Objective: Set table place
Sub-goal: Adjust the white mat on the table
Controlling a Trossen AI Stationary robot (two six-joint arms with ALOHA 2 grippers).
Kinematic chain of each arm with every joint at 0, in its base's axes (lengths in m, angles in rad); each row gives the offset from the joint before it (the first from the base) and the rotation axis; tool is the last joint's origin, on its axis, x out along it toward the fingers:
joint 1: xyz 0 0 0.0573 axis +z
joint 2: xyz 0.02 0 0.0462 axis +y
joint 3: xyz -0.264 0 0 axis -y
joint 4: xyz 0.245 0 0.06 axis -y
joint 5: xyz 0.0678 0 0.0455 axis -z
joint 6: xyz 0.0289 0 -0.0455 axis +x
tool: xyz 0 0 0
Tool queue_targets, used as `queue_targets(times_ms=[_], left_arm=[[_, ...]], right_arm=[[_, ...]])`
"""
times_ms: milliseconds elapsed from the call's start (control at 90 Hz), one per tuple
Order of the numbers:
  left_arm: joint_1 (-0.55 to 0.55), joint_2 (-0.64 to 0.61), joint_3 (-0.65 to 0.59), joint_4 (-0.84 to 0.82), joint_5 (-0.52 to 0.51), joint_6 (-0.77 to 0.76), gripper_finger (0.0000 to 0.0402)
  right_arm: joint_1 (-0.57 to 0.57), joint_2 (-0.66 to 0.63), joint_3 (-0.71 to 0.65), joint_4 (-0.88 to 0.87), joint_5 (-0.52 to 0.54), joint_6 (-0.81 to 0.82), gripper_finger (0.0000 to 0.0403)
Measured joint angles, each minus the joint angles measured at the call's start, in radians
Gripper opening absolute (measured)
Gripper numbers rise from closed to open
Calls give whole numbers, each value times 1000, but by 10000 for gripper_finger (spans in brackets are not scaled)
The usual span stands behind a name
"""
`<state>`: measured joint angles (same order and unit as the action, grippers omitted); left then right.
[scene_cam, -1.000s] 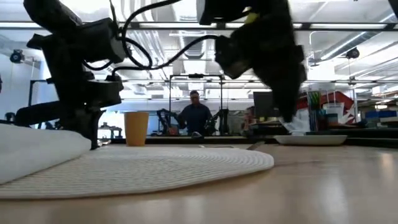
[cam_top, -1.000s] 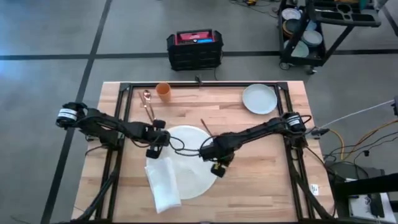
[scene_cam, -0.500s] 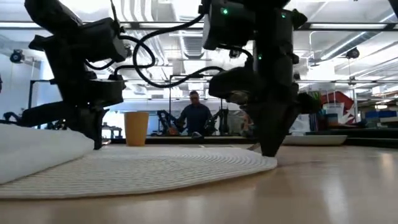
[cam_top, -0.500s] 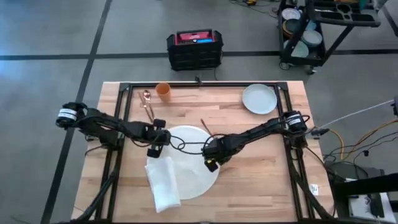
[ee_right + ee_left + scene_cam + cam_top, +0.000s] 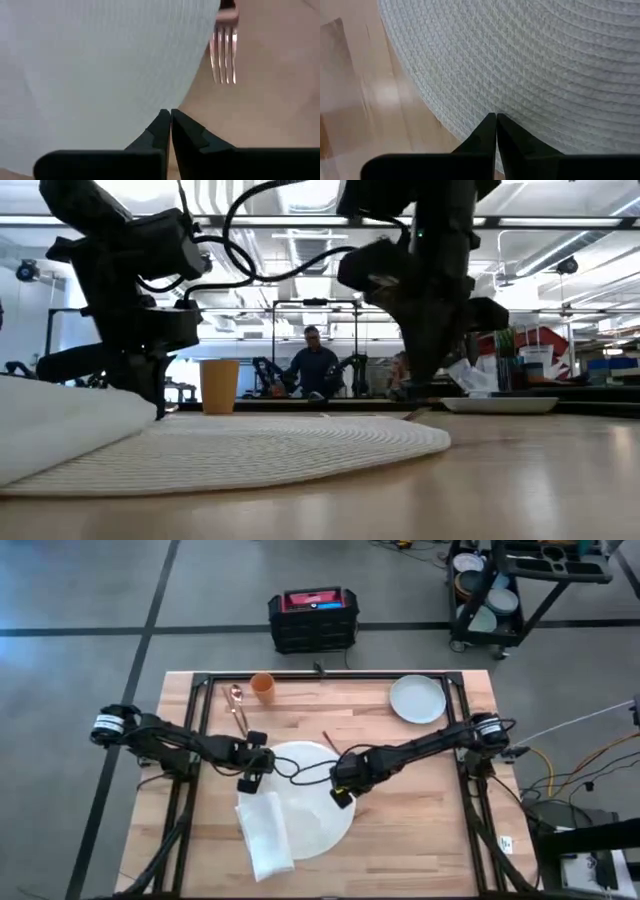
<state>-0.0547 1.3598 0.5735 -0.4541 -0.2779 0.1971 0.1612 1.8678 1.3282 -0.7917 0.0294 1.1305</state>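
- We see the round white woven mat lying flat near the middle of the light-wood table. Being round, it has no long axis and points no way that we can name.
- A folded white napkin lies across the mat's left-front part, its long axis running from the table's front edge toward the middle, a little tilted.
- Our left gripper sits at the mat's left edge. In the left wrist view its two dark fingers are pressed together, tips right at the rim where the weave meets bare wood; we cannot tell whether they pinch the rim.
- Our right gripper is at the mat's right edge. In its wrist view the fingers are likewise closed against each other at the mat's border, and we cannot tell whether any mat is caught between them.
- A copper fork lies on the wood just beside the mat's right rim; from above its handle runs diagonally toward the table's far side.
- A copper spoon lies far-left, its length running front to back, beside an orange cup.
- A pale plate rests at far right, well apart from the mat.
- In the low view a person stands in the room behind.
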Motion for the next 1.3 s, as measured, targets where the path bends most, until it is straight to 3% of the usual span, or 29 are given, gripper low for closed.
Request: queue_targets(times_ms=[367,622,911,1300], left_arm=[[0,0,0,2,0,0,0],[8,0,-5,15,-2,35,0],[107,0,-21,82,-12,169,0],[308,11,-21,230,-11,386,0]], right_arm=[[-21,90,-14,53,6,2,0],[1,125,-11,76,-64,-12,0],[82,121,-14,99,-117,143,0],[154,139,-17,284,-135,493,0]])
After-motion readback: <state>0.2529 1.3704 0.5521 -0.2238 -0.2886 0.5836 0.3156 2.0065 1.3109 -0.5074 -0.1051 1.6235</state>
